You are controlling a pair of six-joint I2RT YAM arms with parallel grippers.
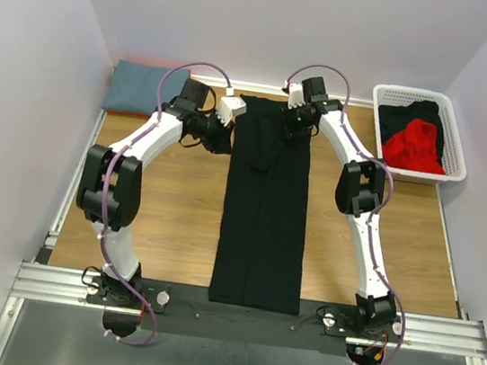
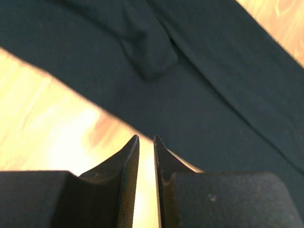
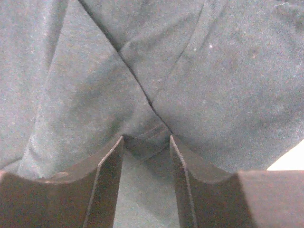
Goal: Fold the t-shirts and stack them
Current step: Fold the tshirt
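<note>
While a black shirt (image 1: 265,213) lies as a long strip from the far edge of the table (image 1: 175,218) to the near edge, the left gripper (image 1: 232,108) and right gripper (image 1: 295,113) are seen at its far end. The lengthwise fold is judged done.

At the left wrist, the fingers (image 2: 129,161) are nearly together, nothing between them, over wood beside the cloth.

At the right wrist, the fingers (image 3: 110,166) are half apart over a hem, nothing pinched.

Next, both far corners must be gripped and carried nearward.
</note>
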